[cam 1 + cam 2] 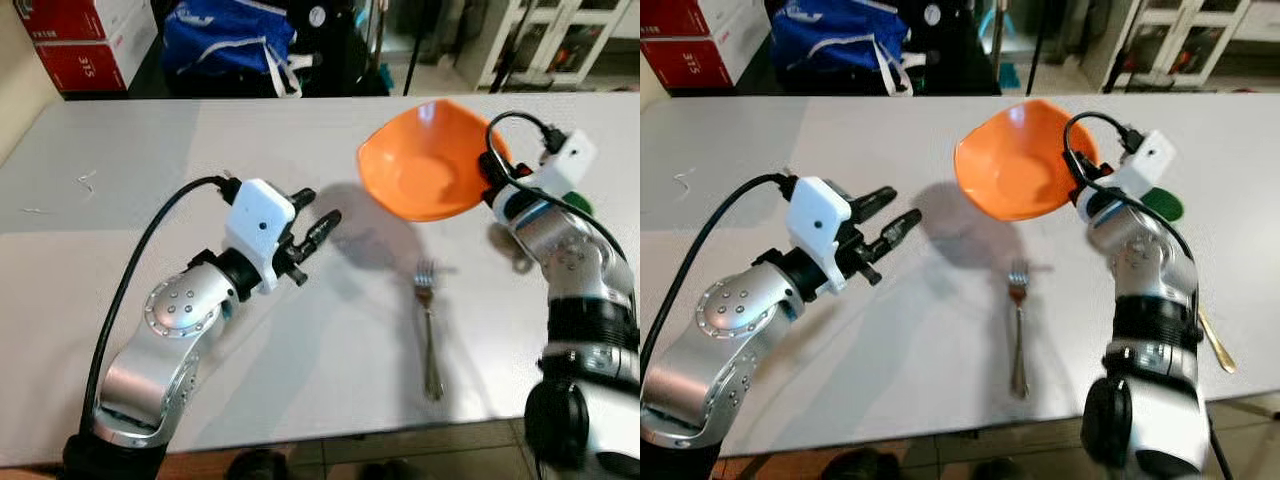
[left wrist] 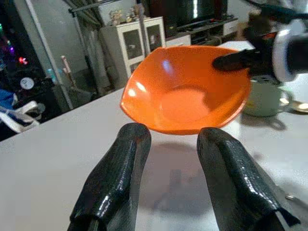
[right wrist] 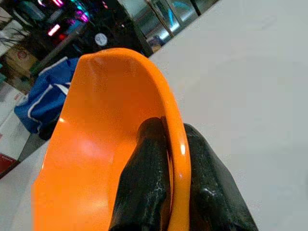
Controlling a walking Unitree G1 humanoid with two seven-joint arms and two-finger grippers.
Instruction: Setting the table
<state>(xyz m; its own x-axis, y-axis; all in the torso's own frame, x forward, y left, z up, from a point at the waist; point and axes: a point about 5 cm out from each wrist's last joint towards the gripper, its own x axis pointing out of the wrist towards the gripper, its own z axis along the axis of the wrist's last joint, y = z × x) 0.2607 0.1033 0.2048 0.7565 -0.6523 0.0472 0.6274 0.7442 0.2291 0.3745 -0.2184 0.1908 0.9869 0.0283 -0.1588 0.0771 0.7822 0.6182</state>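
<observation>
Held tilted above the table [image 1: 150, 160], the orange bowl [image 1: 420, 160] is pinched at its rim by the right gripper [image 3: 166, 144]. A fork [image 1: 429, 330] is already laid nearby. The left gripper [image 1: 312, 225] hovers, fingers apart. Placing the bowl remains.

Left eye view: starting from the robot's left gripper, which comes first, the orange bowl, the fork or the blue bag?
From the left gripper:
1. Orange bowl, to its right, pinched by the right gripper.
2. Fork, right and nearer the robot; close to the bowl's rank.
3. Blue bag, beyond the table.
</observation>
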